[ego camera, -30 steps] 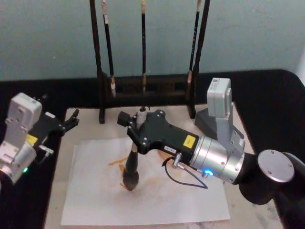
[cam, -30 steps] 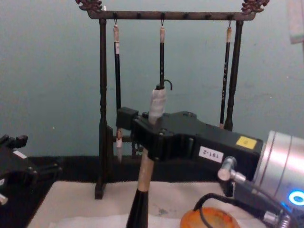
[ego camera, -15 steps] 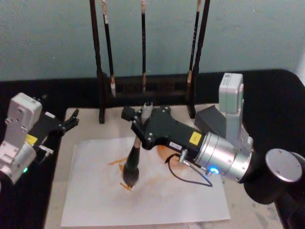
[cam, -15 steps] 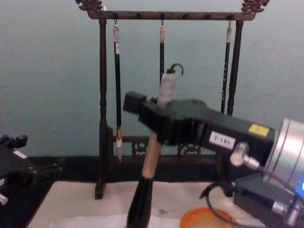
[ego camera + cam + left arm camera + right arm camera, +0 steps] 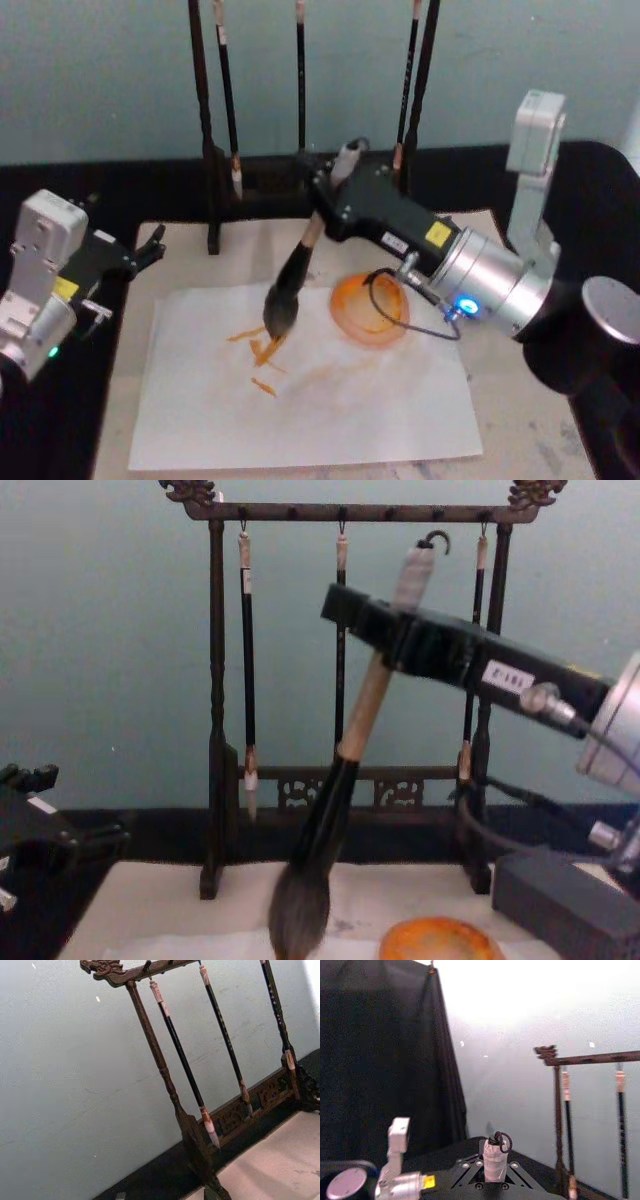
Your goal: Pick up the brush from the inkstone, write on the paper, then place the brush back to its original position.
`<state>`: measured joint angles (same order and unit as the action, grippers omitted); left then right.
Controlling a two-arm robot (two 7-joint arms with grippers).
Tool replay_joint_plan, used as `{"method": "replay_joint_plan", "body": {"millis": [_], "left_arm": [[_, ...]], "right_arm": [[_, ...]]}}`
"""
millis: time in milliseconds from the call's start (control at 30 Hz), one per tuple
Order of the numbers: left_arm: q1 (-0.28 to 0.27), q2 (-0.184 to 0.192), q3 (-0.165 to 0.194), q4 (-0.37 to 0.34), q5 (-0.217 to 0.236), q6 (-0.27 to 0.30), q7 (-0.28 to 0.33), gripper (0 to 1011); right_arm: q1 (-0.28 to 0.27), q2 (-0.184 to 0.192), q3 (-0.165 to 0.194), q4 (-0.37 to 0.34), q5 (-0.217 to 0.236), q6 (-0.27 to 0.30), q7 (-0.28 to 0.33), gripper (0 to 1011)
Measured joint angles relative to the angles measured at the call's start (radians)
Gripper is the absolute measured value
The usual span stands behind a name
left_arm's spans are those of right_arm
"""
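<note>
My right gripper (image 5: 335, 190) (image 5: 385, 635) is shut on the pale handle of the brush (image 5: 290, 285) (image 5: 330, 820), near its looped end (image 5: 496, 1159). The brush hangs tilted, its grey bristle tuft (image 5: 298, 915) lifted just above the paper (image 5: 330, 410) and over the orange strokes (image 5: 260, 355). A dark grey block that looks like the inkstone (image 5: 560, 905) sits at the right, under my right arm. My left gripper (image 5: 148, 250) is parked open at the mat's left edge, far from the brush.
An orange dish (image 5: 368, 312) (image 5: 440, 940) rests on the paper's right part, close to the brush tip. A dark wooden rack (image 5: 212, 150) (image 5: 340, 510) (image 5: 165, 1075) with three thin hanging brushes stands just behind my right gripper. Black cloth surrounds the beige mat (image 5: 520, 440).
My right gripper has risen and swung back toward the rack, lifting the brush tip off the paper and tilting the handle more. The orange dish is now uncovered. The left arm has stayed put.
</note>
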<state>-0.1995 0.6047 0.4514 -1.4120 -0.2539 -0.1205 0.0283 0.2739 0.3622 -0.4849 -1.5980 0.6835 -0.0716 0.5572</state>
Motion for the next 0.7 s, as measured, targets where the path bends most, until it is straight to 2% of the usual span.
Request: {"method": "replay_joint_plan", "body": {"millis": [200, 433, 467, 533, 700], "left_arm": [[0.0, 0.0, 0.0, 0.0, 0.0, 0.0, 0.0, 1010], [0.0, 0.0, 0.0, 0.0, 0.0, 0.0, 0.0, 1010], [0.0, 0.0, 0.0, 0.0, 0.0, 0.0, 0.0, 1010], [0.0, 0.0, 0.0, 0.0, 0.0, 0.0, 0.0, 1010], [0.0, 0.0, 0.0, 0.0, 0.0, 0.0, 0.0, 1010]], "right_arm": [[0.014, -0.006, 0.026, 0.021, 0.058, 0.041, -0.023, 0], [0.032, -0.007, 0.057, 0.061, 0.166, 0.129, -0.06, 0], [0.032, -0.007, 0.057, 0.061, 0.166, 0.129, -0.06, 0], [0.039, -0.008, 0.071, 0.087, 0.211, 0.167, -0.086, 0], [0.049, -0.015, 0.099, 0.126, 0.277, 0.217, -0.135, 0]]}}
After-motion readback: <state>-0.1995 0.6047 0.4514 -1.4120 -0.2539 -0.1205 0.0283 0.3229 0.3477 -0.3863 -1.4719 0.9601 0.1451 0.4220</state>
